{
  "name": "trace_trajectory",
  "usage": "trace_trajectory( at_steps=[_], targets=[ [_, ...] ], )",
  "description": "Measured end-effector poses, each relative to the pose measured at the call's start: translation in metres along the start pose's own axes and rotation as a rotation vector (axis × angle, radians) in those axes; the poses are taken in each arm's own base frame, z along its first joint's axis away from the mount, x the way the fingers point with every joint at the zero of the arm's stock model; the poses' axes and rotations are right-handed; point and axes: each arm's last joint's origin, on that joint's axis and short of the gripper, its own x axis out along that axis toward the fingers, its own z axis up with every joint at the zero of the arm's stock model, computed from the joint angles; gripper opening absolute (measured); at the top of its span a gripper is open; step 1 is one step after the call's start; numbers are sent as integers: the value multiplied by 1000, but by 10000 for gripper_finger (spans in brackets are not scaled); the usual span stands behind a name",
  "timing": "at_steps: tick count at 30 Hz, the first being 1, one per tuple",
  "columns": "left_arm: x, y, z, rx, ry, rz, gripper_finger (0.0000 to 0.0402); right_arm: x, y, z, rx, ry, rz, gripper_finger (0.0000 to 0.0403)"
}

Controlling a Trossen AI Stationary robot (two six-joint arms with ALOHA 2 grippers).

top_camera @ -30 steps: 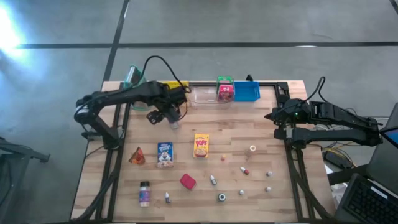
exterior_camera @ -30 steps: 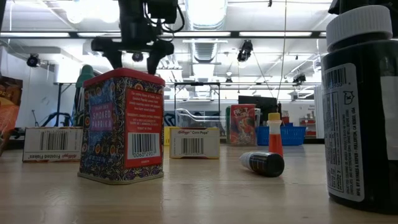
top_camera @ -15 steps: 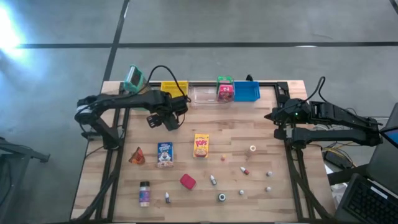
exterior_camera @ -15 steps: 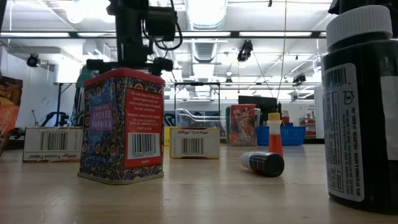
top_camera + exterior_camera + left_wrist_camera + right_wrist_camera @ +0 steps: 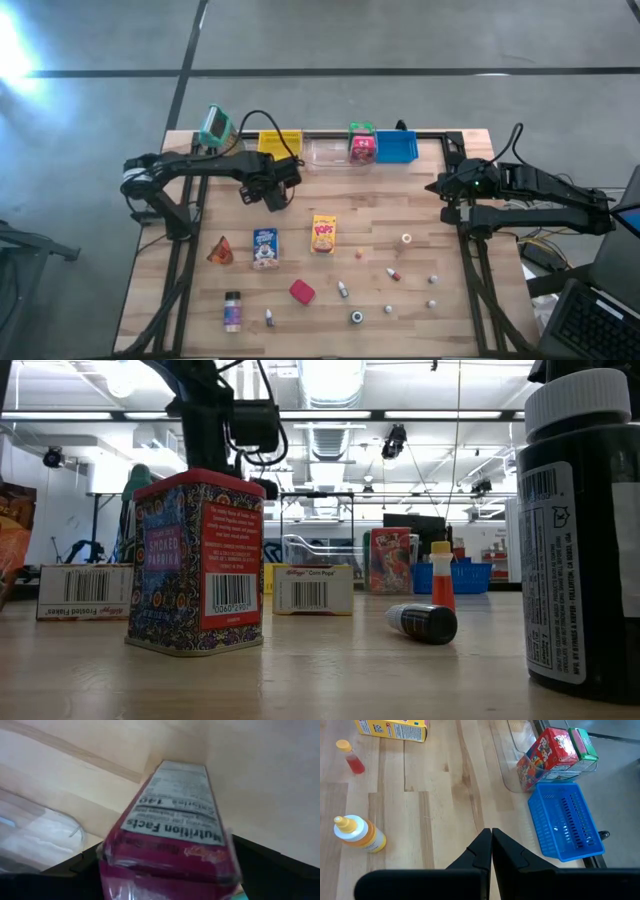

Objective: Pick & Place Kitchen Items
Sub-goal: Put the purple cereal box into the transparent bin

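Pink mini box (image 5: pixel 170 835), under the left claw (image 5: pixel 268 190): the jaws stand wide and do not grip the box, which stands on the wooden table (image 5: pixel 420 215). Readable panel: "Nutrition Facts", "Calories 140".

Just beyond the claw toward the table's back edge: yellow bin (image 5: pixel 280 142), clear bin (image 5: pixel 328 152) and blue bin (image 5: pixel 397 147) in a row. A red cereal box (image 5: pixel 362 148) with a green pack beside it stands at the clear bin's end.

On the front side of the claw, near it: blue box (image 5: pixel 265 247), marked "Frosted Flakes" in the low view; yellow box (image 5: pixel 323 233), marked "Kellogg's Corn Pops". Orange wedge (image 5: pixel 220 250) beside the blue box.

Farther forward: red tin (image 5: pixel 197 565), label "Smoked Paprika" with barcode; purple-labelled jar (image 5: pixel 232 311); small bottles (image 5: pixel 343 289) scattered.

Green box (image 5: pixel 213 125) at the back corner behind the left arm.

Right claw (image 5: pixel 491 845): fingers pressed together, empty, at the table's right edge, well apart.
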Motion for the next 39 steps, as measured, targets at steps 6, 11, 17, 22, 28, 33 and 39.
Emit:
trace_trajectory(
  at_steps=[6,11,17,22,28,33,39],
  targets=[
    [7,-2,-6,6,13,3,345,0,0,0,0,0,0,8],
    [8,1,-10,-4,14,36,345,0,0,0,0,0,0,8],
    [17,2,-8,-8,4,4,321,0,0,0,0,0,0,8],
    [27,4,-6,-4,3,-27,271,0,0,0,0,0,0,8],
    [27,4,-6,-1,13,-24,215,0,0,0,0,0,-1,8],
    [27,4,-6,-10,18,-24,183,0,0,0,0,0,0,8],
    [26,3,-6,-82,25,-21,171,0,0,0,0,0,0,8]
  ],
)
